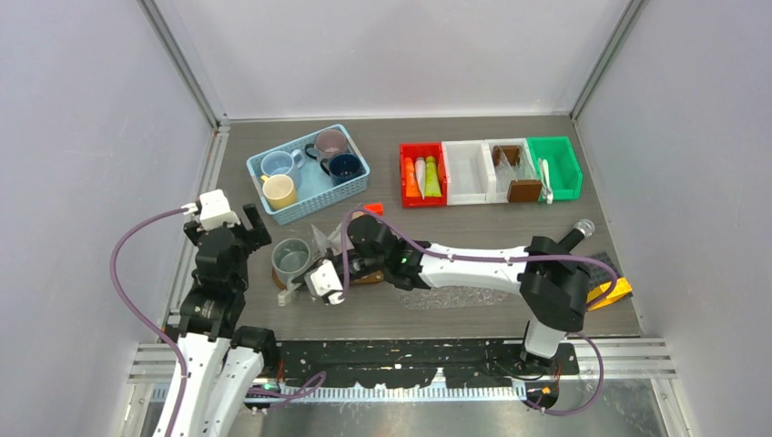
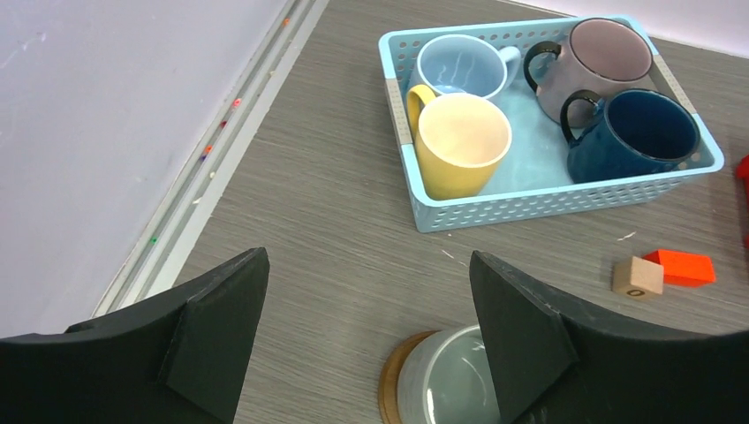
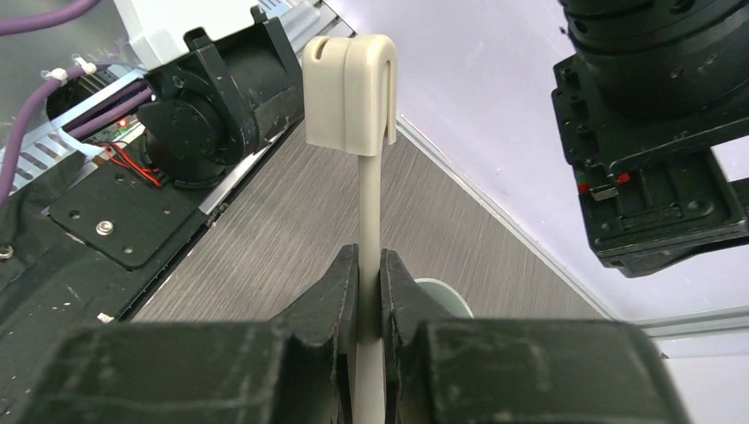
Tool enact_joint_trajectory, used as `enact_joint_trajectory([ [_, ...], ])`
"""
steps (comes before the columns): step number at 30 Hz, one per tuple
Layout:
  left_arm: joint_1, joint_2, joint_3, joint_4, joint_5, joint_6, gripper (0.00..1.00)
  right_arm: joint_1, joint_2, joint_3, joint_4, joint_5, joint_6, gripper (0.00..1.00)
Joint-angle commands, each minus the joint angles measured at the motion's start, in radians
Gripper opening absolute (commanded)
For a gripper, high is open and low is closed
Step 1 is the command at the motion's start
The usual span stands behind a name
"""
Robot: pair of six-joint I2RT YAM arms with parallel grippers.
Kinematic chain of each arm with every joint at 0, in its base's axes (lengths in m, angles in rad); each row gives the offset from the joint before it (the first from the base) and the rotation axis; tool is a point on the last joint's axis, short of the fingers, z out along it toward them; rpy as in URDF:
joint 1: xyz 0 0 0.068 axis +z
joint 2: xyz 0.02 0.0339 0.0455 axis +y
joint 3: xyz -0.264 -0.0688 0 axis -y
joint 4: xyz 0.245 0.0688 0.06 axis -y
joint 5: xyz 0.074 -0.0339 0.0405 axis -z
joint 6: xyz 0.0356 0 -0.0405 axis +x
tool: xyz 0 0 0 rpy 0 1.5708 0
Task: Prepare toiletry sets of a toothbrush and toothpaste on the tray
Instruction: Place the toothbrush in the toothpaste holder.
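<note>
Cream plastic toothbrush point(image 3: 371, 194) was pinched mid-handle in your right fingers point(image 3: 340, 291), which were closed almost fully on the thin shaft. Capped head stuck out past the tips. It was held well above the near-left of the table point(image 2: 336, 194), just beside the grey-green mug point(image 1: 291, 258) on its near-right side. Couldn't tell if it touched the mug.

My read on handling: light, stiff, slick and narrow, so it could pivot in a pinch that small. Handle was the right place to hold. I'd keep off the cap, it might pop off.

Mug stood on the wooden tray point(image 2: 389, 382). It looked solid enough for a dropped brush, but a wrist knock on the rim could shift it.

Your left fingers point(image 2: 221, 327) were spread wide with nothing in them, hanging just left of the same mug. That put them close to the right wrist, the likeliest clash.

Toothpaste tubes point(image 1: 421, 177) lay in the red bin point(image 1: 404, 182), far side, right of centre. Soft and wedge-shaped, so I'd grip across the flat body, gently.

Blue basket point(image 2: 530, 208) with four mugs sat beyond the grey-green one. An orange block point(image 2: 680, 267) and a small wooden cube point(image 2: 638, 276) lay loose between them.
</note>
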Motion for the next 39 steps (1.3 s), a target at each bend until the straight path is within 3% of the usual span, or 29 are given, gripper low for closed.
enact_joint_trajectory([
  [1, 0.006, -0.01, -0.009, 0.118, -0.06, 0.015, 0.87, 0.002, 0.039, 0.055, 0.108, -0.016, 0.011, 0.02],
  [20, 0.005, 0.0, -0.027, 0.138, -0.038, 0.03, 0.86, -0.06, 0.147, 0.046, 0.231, -0.012, 0.063, 0.01],
  [39, 0.006, 0.02, -0.028, 0.141, -0.024, 0.036, 0.85, -0.064, 0.148, 0.005, 0.227, -0.013, 0.085, 0.03],
])
